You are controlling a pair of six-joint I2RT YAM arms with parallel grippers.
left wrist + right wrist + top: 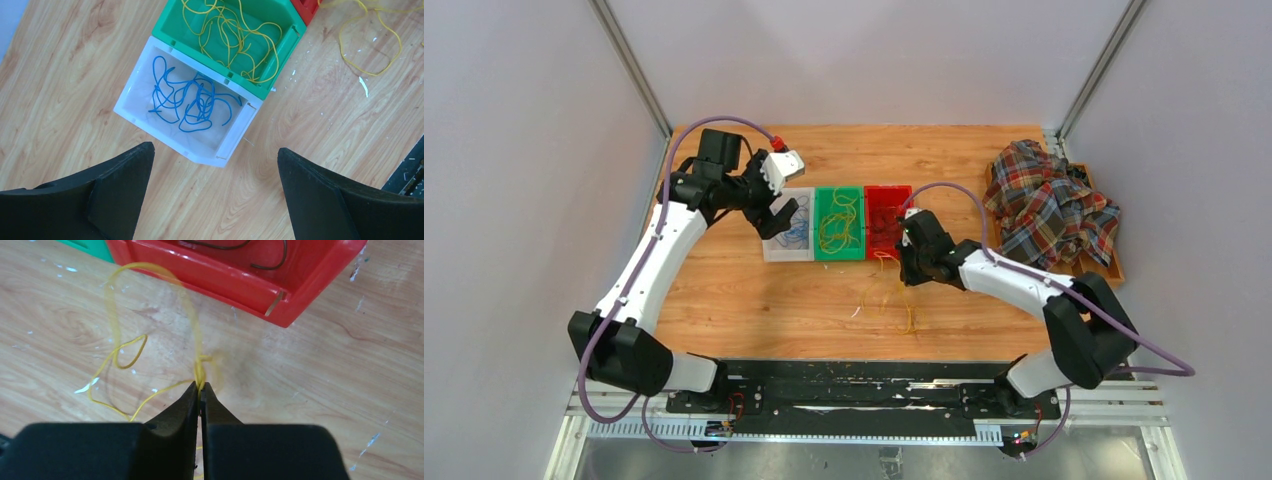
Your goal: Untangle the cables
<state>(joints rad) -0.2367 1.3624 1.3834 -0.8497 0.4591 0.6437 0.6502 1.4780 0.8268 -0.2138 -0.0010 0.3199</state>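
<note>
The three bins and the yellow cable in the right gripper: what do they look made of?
White bin: milky, semi-clear moulded plastic. Green bin and red bin: opaque glossy plastic, bright highlights on the rims. Yellow cable pinched in the right gripper: probably plastic-sheathed wire, smooth, holding springy loops; its core does not show.

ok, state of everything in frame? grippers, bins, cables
left gripper: open, empty, above the white bin
right gripper: fingers shut on yellow cable
yellow cable: pinched, rest trailing in loops over the table
white bin: holds tangled blue cables
green bin: holds tangled yellow cables
red bin: holds dark cables
plaid cloth: crumpled
</note>
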